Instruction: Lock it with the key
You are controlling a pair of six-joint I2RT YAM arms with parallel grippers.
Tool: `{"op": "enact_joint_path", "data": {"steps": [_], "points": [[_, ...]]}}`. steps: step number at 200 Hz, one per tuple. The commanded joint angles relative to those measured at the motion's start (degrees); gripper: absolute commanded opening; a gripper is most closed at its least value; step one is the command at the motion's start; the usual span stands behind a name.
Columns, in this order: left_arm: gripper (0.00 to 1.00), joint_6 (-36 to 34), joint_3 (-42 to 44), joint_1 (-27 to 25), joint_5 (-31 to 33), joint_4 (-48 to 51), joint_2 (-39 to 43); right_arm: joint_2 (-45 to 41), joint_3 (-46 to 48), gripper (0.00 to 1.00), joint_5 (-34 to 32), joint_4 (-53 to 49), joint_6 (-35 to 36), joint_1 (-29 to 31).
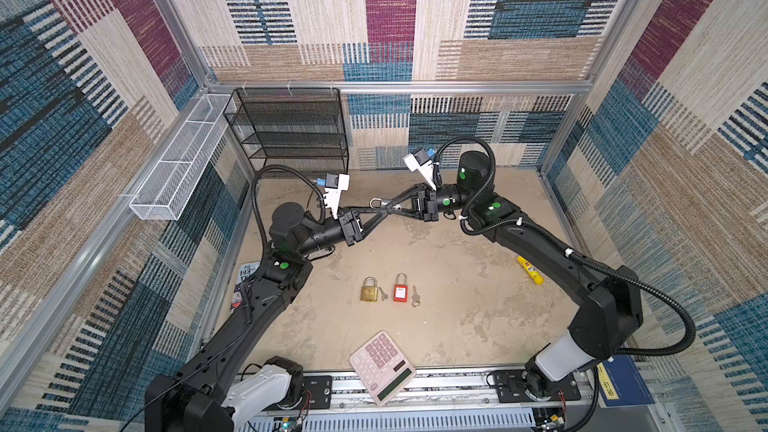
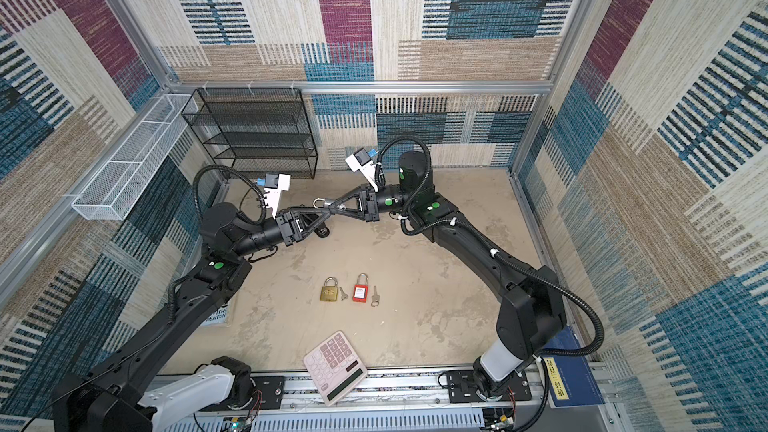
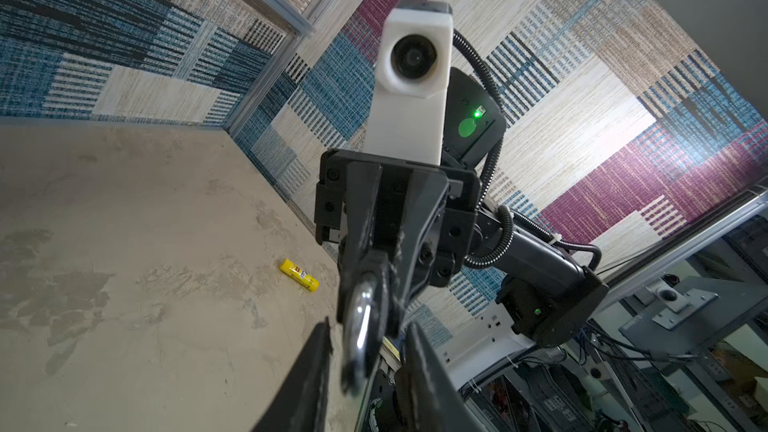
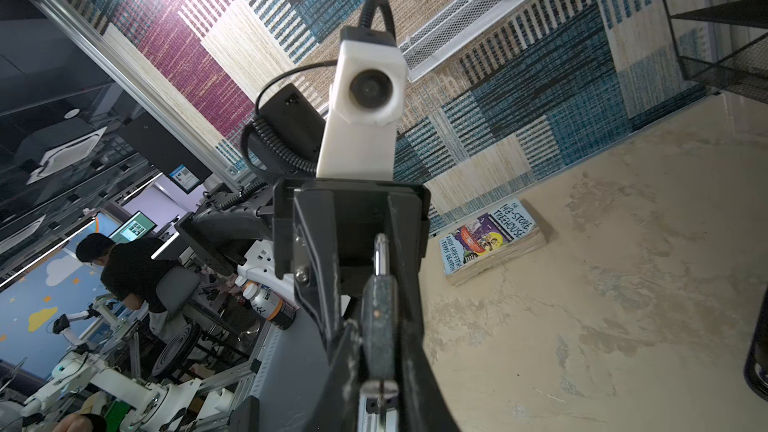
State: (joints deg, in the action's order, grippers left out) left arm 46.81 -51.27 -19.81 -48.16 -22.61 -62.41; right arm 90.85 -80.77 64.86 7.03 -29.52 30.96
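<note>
Behind the red padlock (image 1: 400, 289), the right hand (image 1: 386, 207) pinches a grey padlock (image 4: 378, 309); the left hand (image 3: 368, 326) stands spread around its shackle (image 1: 376, 202).

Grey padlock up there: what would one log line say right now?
grey padlock: aloft | right gripper: clamps body | left gripper: open, flanking shackle

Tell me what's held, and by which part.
The right gripper clamps the grey padlock by its body; the left gripper, open around the shackle, holds nothing.
</note>
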Motion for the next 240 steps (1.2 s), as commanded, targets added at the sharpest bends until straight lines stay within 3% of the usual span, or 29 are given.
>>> {"op": "enact_joint_path", "data": {"steps": [1, 95, 161, 192, 211, 234, 240], "points": [[0.33, 1.6, -0.8, 0.0, -1.9, -2.0, -0.7, -1.2, 0.6, 0.00, -0.9, 1.3, 1.5, -0.2], [0.31, 3.6, 0.6, 0.0, 1.7, -7.3, 0.0, -1.6, 1.1, 0.00, -0.7, -1.1, 3.5, -0.2], [0.20, 5.5, 0.9, 0.0, 2.3, -10.8, -1.1, -2.6, 1.8, 0.00, -0.2, -1.9, 4.3, -0.2], [0.00, 5.9, 1.1, 0.0, 1.9, -11.4, -1.3, -2.6, 1.8, 0.00, -0.1, -1.8, 4.3, -0.1], [0.00, 5.1, 1.8, 0.0, 3.2, -10.7, -0.4, -2.4, 1.7, 0.00, -0.1, -1.9, 4.3, -0.2], [0.00, 4.4, 2.3, 0.0, 4.2, -10.0, 0.7, -2.6, 1.8, 0.10, -0.2, -1.6, 4.0, -0.2], [0.00, 4.4, 2.3, 0.0, 4.3, -10.0, 0.7, -2.7, 1.9, 0.18, -0.3, -1.6, 4.0, -0.2]]}}
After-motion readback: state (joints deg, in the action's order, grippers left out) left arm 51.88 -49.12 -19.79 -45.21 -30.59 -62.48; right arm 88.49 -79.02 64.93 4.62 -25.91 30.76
